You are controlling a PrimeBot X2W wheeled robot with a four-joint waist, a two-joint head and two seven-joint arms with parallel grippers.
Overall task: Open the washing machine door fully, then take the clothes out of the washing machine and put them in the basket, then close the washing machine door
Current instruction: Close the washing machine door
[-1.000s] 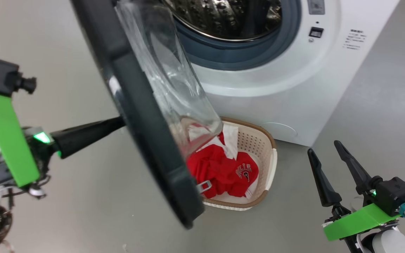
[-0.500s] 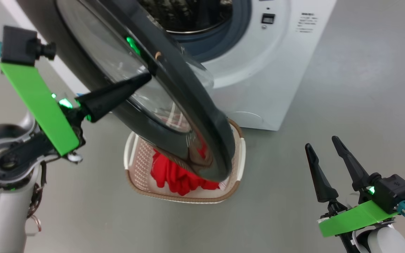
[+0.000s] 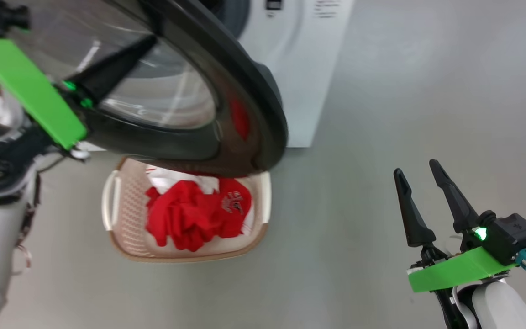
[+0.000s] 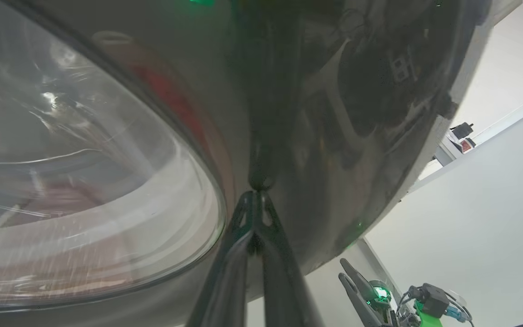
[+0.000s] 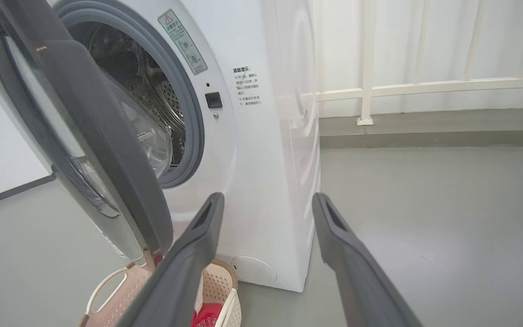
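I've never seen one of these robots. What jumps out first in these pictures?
The round, black-rimmed washing machine door looms across the upper left of the head view, the shut left gripper tipped against its rim. Below it, bright red clothes lie heaped in the cream basket on the floor. At lower right the right gripper stands open, empty.

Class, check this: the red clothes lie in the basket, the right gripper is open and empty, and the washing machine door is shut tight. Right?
No: the washing machine door stands partly open, away from the washing machine, as the right wrist view shows. The clothes lie in the basket and the right gripper is open and empty.
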